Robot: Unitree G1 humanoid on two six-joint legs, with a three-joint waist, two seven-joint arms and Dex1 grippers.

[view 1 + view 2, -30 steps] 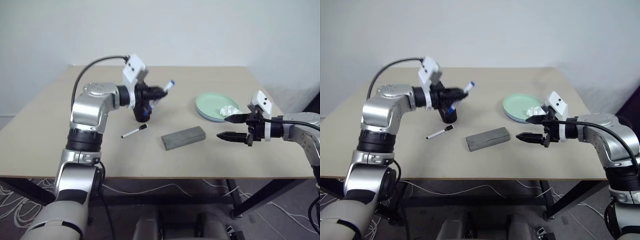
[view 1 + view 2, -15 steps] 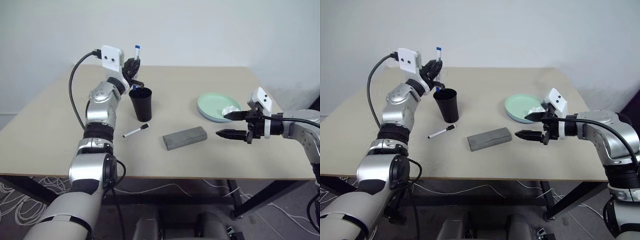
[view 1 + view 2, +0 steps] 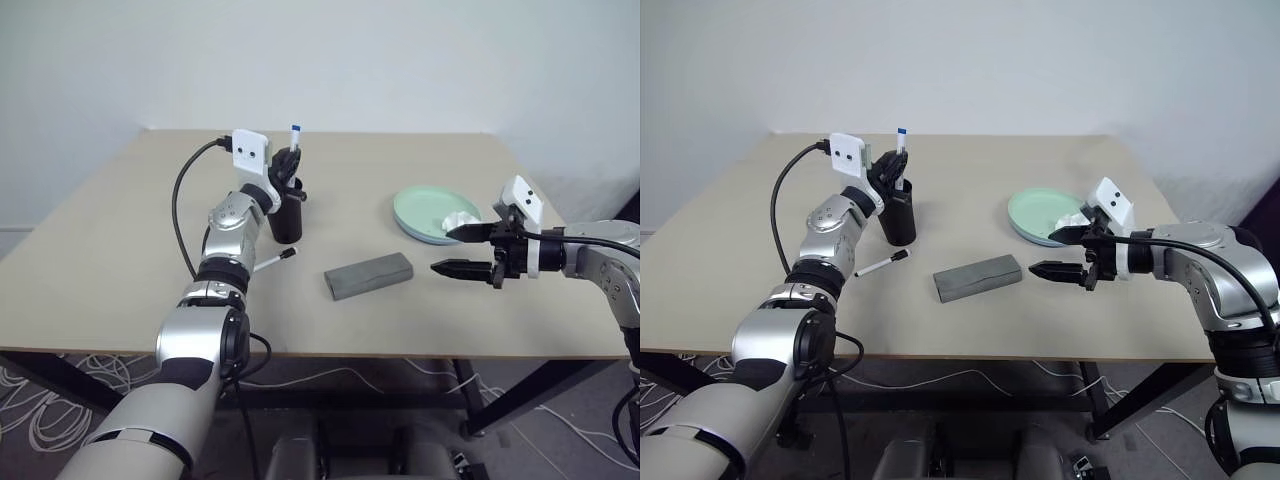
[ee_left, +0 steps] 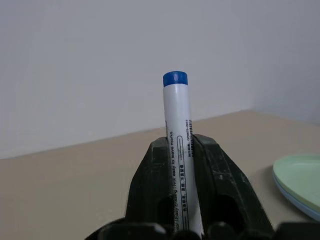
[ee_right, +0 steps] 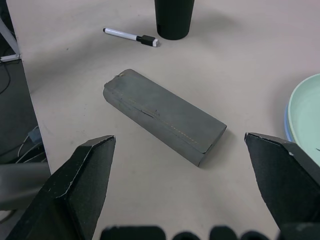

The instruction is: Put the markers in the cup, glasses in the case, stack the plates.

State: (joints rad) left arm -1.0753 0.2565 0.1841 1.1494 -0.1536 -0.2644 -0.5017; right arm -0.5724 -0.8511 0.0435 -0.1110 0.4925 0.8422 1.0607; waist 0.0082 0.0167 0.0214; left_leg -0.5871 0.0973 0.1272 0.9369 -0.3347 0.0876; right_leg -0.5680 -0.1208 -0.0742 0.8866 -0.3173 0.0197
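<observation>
Both arms: silver-grey rounded metal segments with black bands at the joints. Left gripper (image 3: 290, 172) and right gripper (image 3: 458, 250): two black tapered fingers each. White boxy camera block on each wrist, two dark dots on its face. Black cable loops along each forearm.

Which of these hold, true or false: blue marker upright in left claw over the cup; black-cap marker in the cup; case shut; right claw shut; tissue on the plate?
1. The left claw holds the blue-capped marker upright at the black cup. True.
2. The black-capped marker is in the cup. False: it lies on the table beside it.
3. The grey case is closed. True.
4. The right claw is shut. False: it is wide open, empty.
5. A crumpled tissue lies on the mint green plate. True.
</observation>
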